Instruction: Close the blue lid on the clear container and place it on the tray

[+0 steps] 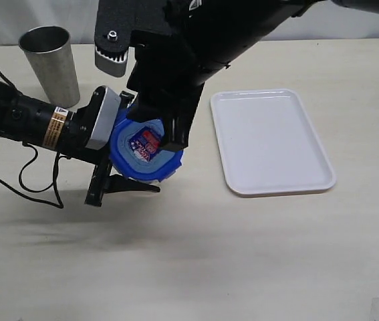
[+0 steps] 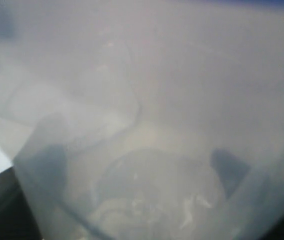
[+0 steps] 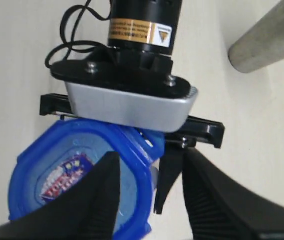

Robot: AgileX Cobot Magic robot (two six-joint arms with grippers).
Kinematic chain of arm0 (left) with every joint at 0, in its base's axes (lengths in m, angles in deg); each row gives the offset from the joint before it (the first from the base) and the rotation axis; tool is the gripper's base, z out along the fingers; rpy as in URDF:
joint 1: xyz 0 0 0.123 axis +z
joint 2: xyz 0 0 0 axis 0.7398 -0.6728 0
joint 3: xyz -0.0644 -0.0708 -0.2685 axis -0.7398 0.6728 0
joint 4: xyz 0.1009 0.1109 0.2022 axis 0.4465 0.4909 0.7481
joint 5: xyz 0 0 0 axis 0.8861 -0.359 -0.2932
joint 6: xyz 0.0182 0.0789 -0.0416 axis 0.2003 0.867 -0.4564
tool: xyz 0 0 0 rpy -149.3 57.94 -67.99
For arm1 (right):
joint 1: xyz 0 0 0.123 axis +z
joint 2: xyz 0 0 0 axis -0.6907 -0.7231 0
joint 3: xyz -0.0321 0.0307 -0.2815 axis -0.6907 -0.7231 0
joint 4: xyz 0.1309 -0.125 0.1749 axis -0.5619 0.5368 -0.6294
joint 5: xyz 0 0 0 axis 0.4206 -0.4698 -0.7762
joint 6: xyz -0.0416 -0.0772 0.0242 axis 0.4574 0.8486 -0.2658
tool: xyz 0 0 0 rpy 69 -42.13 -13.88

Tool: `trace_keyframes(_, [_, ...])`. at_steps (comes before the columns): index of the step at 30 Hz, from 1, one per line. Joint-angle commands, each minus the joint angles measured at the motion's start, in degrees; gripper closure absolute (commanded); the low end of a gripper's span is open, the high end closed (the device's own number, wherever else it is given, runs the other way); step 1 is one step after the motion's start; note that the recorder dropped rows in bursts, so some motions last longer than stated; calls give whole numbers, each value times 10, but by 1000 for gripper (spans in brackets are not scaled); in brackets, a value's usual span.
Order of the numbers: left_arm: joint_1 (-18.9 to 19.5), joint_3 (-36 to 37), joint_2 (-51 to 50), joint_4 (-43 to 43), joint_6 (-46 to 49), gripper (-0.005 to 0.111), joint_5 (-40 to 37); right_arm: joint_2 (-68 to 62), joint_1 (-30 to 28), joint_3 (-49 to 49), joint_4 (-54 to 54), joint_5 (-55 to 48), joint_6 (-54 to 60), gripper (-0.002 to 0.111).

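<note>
Right gripper (image 3: 149, 157) is spread, one finger on the blue lid's (image 3: 66, 175) face, one past its rim; left gripper (image 1: 139, 144) squeezes the clear container (image 2: 142, 100) (lid sits at its fingertips); the tray (image 1: 273, 144) lies beyond both grippers, well apart.

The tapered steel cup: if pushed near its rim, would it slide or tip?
Standing on its narrower end, the tapered steel cup would probably tip under a high push. Its smooth metal wall may be slippery to grasp.
</note>
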Motion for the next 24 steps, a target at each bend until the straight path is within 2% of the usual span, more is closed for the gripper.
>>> trace_keyframes(1, [-1, 1, 9, -34, -5, 107, 24, 4, 1, -8, 93, 8, -86, 69])
trace_keyframes(10, [-1, 1, 9, -50, -5, 107, 24, 4, 1, -86, 148, 33, -106, 66])
trace_keyframes(24, [-1, 1, 9, -56, -4, 107, 17, 4, 1, -100, 156, 10, -113, 66])
